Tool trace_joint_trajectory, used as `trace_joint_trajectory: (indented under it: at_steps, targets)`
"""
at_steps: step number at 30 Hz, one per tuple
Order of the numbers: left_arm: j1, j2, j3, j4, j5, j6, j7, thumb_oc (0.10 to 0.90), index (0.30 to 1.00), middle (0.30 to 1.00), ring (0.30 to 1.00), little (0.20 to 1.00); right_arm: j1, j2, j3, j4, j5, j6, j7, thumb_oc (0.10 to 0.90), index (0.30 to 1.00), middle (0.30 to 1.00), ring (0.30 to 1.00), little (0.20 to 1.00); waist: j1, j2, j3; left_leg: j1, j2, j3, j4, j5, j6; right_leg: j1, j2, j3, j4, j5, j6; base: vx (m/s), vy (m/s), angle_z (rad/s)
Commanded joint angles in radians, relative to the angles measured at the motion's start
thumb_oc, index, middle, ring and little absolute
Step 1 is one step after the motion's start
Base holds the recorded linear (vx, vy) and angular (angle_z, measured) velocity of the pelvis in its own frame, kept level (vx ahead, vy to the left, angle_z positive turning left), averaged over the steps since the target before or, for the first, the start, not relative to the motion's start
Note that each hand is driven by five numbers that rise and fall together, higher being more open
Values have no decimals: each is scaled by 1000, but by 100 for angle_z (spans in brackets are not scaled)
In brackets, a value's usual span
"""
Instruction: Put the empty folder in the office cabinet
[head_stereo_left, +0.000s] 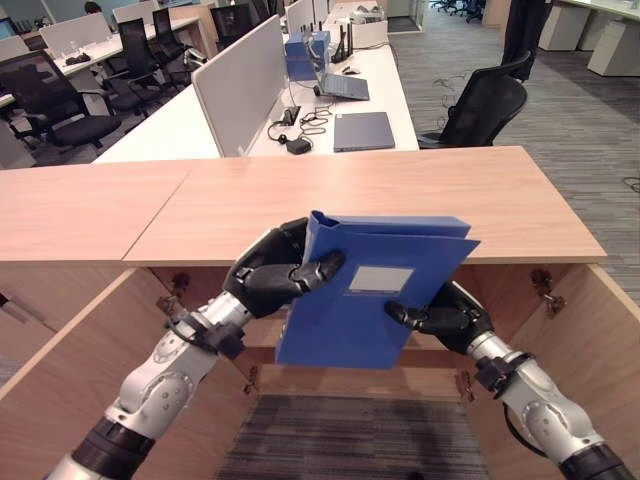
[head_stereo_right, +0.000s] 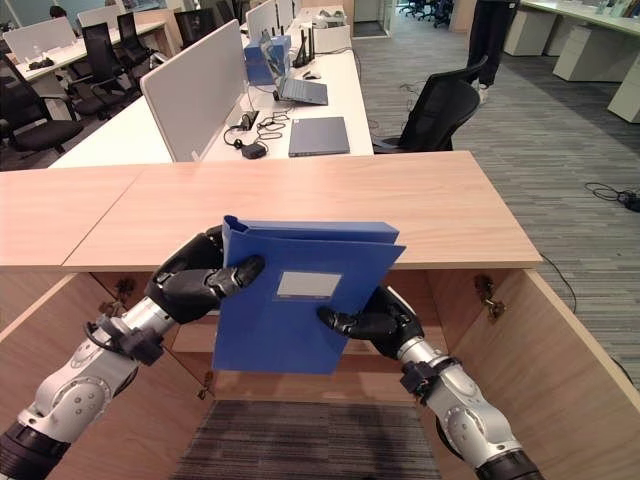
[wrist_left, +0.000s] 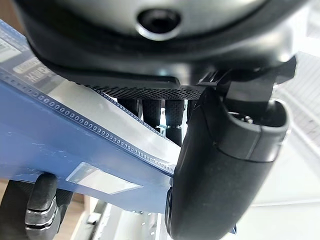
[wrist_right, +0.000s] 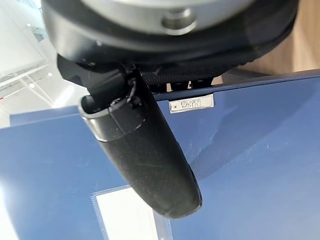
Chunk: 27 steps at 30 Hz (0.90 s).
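A blue folder (head_stereo_left: 360, 290) with a pale label pocket is held up in front of the open wooden cabinet (head_stereo_left: 350, 200), its upper part reaching above the cabinet's top edge. My left hand (head_stereo_left: 270, 272) clasps the folder's left edge, thumb across the front cover and fingers behind. My right hand (head_stereo_left: 450, 318) is still open around its lower right side, thumb on the cover. In the right wrist view the thumb (wrist_right: 145, 155) lies flat on the blue cover (wrist_right: 250, 165). The left wrist view has the thumb (wrist_left: 225, 170) over the folder's clear pocket (wrist_left: 90, 135).
The cabinet's doors (head_stereo_left: 60, 370) (head_stereo_left: 590, 350) stand swung open on both sides, with grey carpet (head_stereo_left: 350, 435) below. Behind the cabinet run white desks (head_stereo_left: 340, 110) with a laptop, cables, a divider screen and black office chairs (head_stereo_left: 485, 105).
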Motion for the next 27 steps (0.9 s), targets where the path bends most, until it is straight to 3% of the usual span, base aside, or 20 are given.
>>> trace_joint_trajectory:
  at_steps: [1,14,23,25,26,27]
  targets:
    - [-194,-86,-214,-174,-140,18,-198,400,300,300,300,300,-314,163,102,-198,111,-130,171,800,900,900,900,900,-22,-41,-24,45,18,-27,-2,-30,-54,73,-33,65,22,-132,92,0,0,0]
    - [-156,-122,-116,-93,-108,-20,-181,400,300,300,300,300,-300,246,158,-411,225,-109,223,800,900,900,900,900,-20,-39,-22,43,16,-29,-2,-29,-53,69,-33,70,25,-133,90,0,0,0]
    - [-161,-199,-65,-29,-90,-54,-153,400,300,300,300,300,-337,272,180,-469,241,-103,224,800,900,900,900,900,-19,-40,-23,44,15,-28,-2,-30,-53,65,-32,75,26,-133,86,-1,2,-1]
    - [-155,-210,-62,-30,-87,-56,-149,400,300,300,300,300,-337,277,171,-472,244,-110,219,590,585,585,585,585,-21,-40,-23,45,15,-28,-2,-31,-53,65,-32,75,26,-133,85,0,0,0]
    - [-154,-215,-63,-29,-84,-56,-146,400,300,300,300,300,-337,282,167,-471,246,-115,216,400,300,300,300,300,-22,-40,-23,45,14,-28,-2,-31,-53,66,-32,76,26,-132,84,0,0,0]
    - [-154,-224,-62,-27,-82,-61,-139,400,300,300,300,300,-335,288,168,-464,251,-121,208,400,300,300,300,300,-21,-40,-24,46,15,-29,-2,-31,-53,66,-32,76,26,-132,84,0,0,0]
